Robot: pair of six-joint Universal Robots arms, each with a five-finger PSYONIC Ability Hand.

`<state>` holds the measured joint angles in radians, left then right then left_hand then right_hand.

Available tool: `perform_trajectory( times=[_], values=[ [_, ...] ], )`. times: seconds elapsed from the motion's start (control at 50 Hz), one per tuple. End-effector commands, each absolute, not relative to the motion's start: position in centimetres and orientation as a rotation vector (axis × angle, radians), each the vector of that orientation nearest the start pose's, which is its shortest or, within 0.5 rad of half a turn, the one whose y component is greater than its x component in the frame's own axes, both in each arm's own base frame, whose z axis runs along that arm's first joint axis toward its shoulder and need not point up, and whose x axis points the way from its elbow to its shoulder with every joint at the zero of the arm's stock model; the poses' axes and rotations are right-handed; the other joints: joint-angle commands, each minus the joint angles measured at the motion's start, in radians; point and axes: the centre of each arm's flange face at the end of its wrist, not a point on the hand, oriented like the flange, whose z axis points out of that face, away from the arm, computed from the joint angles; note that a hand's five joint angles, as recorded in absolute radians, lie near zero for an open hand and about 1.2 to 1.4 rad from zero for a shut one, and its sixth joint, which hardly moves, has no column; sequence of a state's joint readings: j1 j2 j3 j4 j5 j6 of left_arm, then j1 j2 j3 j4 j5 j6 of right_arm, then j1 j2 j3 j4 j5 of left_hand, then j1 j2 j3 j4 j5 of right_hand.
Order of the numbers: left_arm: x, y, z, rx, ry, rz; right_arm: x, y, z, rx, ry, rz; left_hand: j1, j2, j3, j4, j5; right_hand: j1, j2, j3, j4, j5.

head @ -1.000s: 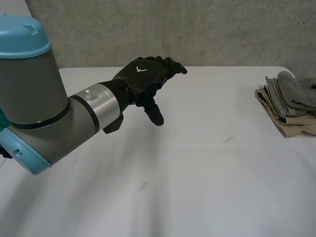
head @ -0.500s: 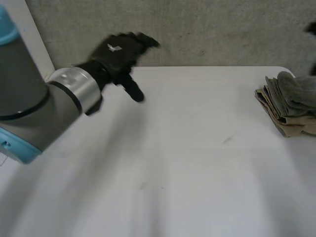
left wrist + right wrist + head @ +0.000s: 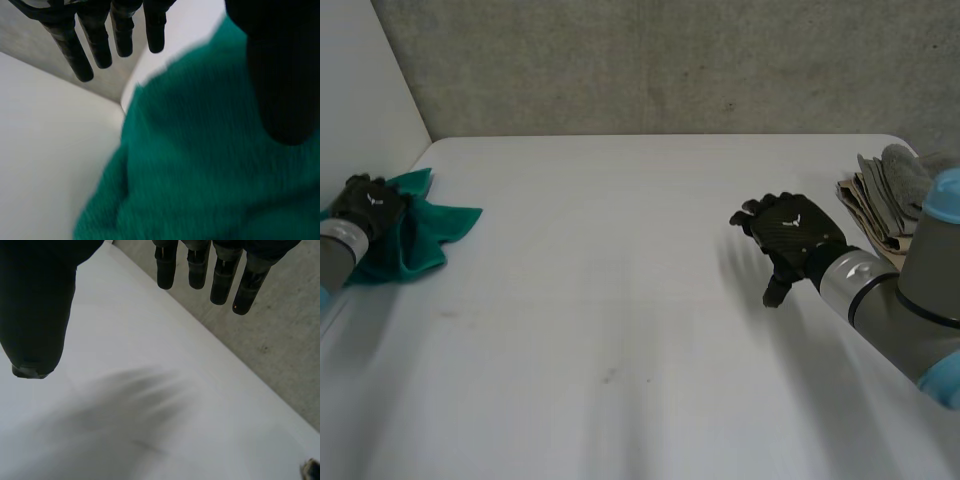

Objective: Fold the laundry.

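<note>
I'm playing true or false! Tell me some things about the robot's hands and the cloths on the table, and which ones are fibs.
1. The left hand is over the green cloth. True.
2. The right hand holds a grey towel. False: it is open above the bare table, holding nothing.
3. A stack of folded cloths sits at the table's edge by the right arm. True.
4. The green cloth lies neatly on that stack. False: it lies crumpled at the opposite side of the table.

No words or numbers are legible; a small white emblem [image 3: 797, 222] marks the back of the right robot hand [image 3: 790, 235], another the left robot hand [image 3: 367, 208].
</note>
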<state>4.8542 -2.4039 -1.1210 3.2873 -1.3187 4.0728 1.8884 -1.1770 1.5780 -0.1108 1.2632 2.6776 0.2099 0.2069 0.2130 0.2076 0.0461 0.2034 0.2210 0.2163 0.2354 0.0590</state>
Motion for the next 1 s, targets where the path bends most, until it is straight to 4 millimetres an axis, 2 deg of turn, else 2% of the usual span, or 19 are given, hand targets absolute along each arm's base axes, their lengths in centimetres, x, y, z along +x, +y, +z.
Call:
perform_trajectory(
  times=[0.02, 0.12, 0.14, 0.2, 0.22, 0.28, 0.3, 0.34, 0.36, 0.42, 0.44, 0.46, 0.5, 0.64, 0.76, 0.86, 0.92, 0.98, 1.0],
  values=[
    [-9.4, -46.9, 12.1, 0.981, 1.873, -1.552, 25.4, -27.8, 17.6, -1.150, 2.131, -1.739, 1.186, 1.189, 1.183, 1.189, 1.176, -0.029, -0.046, -0.042, -0.061, -0.059],
    [-15.2, -45.0, 15.7, 0.893, 1.864, -1.774, 25.0, -27.6, 17.9, -1.139, 2.139, -1.749, 1.186, 1.189, 1.183, 1.189, 1.176, -0.029, -0.046, -0.042, -0.061, -0.059],
    [-17.4, -43.5, 17.0, 0.879, 1.892, -1.852, 24.9, -27.6, 18.1, -1.134, 2.141, -1.755, 1.186, 1.189, 1.183, 1.189, 1.176, -0.029, -0.046, -0.042, -0.061, -0.059],
    [-20.4, -40.9, 19.3, 0.866, 1.943, -1.985, 24.2, -27.9, 18.6, -1.113, 2.152, -1.779, 1.186, 1.189, 1.183, 1.189, 1.176, -0.029, -0.046, -0.042, -0.061, -0.059],
    [-22.5, -38.9, 20.4, 0.856, 1.999, -2.077, 24.1, -27.9, 18.7, -1.110, 2.153, -1.784, 1.186, 1.189, 1.183, 1.189, 1.176, -0.029, -0.046, -0.042, -0.061, -0.059],
    [-26.7, -34.9, 21.7, 0.874, 2.114, -2.228, 23.6, -28.3, 19.3, -1.078, 2.159, -1.812, 1.186, 1.189, 1.183, 1.189, 1.176, -0.029, -0.046, -0.042, -0.061, -0.059],
    [-29.3, -32.0, 22.1, 0.915, 2.214, -2.310, 23.4, -28.4, 19.5, -1.072, 2.161, -1.820, 1.186, 1.189, 1.183, 1.189, 1.176, -0.029, -0.046, -0.042, -0.061, -0.059],
    [-31.6, -29.0, 22.2, 0.974, 2.316, -2.377, 22.8, -28.8, 19.8, -1.051, 2.174, -1.840, 1.186, 1.189, 1.183, 1.189, 1.176, -0.029, -0.046, -0.042, -0.061, -0.059],
    [-33.4, -26.5, 21.8, 1.037, 2.425, -2.412, 22.7, -28.9, 19.8, -1.047, 2.176, -1.846, 1.186, 1.189, 1.183, 1.189, 1.176, -0.029, -0.046, -0.042, -0.061, -0.059],
    [-35.4, -23.9, 21.1, 1.099, 2.572, -2.434, 22.3, -29.3, 20.0, -1.034, 2.182, -1.862, 1.186, 1.189, 1.183, 1.189, 1.176, -0.029, -0.046, -0.042, -0.061, -0.059],
    [-36.2, -23.4, 20.4, 1.115, 2.626, -2.431, 22.3, -29.3, 20.0, -1.033, 2.184, -1.862, 0.321, 0.324, 0.318, 0.323, 0.310, -0.029, -0.046, -0.042, -0.061, -0.059],
    [-36.4, -23.2, 20.0, 1.122, 2.642, -2.420, 22.2, -29.4, 20.0, -1.031, 2.186, -1.861, -0.035, -0.032, -0.038, -0.033, -0.046, -0.029, -0.046, -0.042, -0.061, -0.059],
    [-37.5, -23.2, 19.2, 1.168, 2.636, -2.410, 22.1, -29.4, 20.0, -1.027, 2.189, -1.862, -0.031, -0.028, -0.034, -0.029, -0.042, -0.029, -0.046, -0.042, -0.061, -0.059],
    [-37.4, -23.8, 19.8, 1.190, 2.596, -2.384, 22.1, -29.3, 20.1, -1.026, 2.185, -1.861, -0.035, -0.032, -0.038, -0.033, -0.046, -0.029, -0.046, -0.042, -0.061, -0.059],
    [-32.2, -26.0, 21.8, 0.995, 2.637, -2.271, 22.3, -28.9, 20.6, -1.044, 2.169, -1.868, -0.035, -0.032, -0.038, -0.033, -0.046, -0.029, -0.046, -0.042, -0.061, -0.059],
    [-30.5, -26.4, 22.4, 0.953, 2.596, -2.270, 22.3, -28.4, 20.5, -1.050, 2.194, -1.819, -0.035, -0.032, -0.038, -0.033, -0.046, -0.029, -0.046, -0.042, -0.061, -0.059],
    [-29.5, -28.0, 22.4, 0.944, 2.512, -2.278, 22.4, -27.5, 20.2, -1.060, 2.243, -1.718, -0.005, -0.002, -0.008, -0.003, -0.016, -0.029, -0.046, -0.042, -0.061, -0.059],
    [-29.2, -29.2, 21.8, 1.028, 2.393, -2.248, 22.6, -26.7, 19.6, -1.063, 2.271, -1.630, 0.007, 0.010, 0.003, 0.009, -0.004, -0.029, -0.046, -0.042, -0.061, -0.059],
    [-29.3, -29.7, 20.8, 1.092, 2.348, -2.191, 22.9, -26.4, 19.5, -1.075, 2.260, -1.620, 0.007, 0.010, 0.003, 0.009, -0.004, -0.029, -0.046, -0.042, -0.061, -0.059]
  ],
)
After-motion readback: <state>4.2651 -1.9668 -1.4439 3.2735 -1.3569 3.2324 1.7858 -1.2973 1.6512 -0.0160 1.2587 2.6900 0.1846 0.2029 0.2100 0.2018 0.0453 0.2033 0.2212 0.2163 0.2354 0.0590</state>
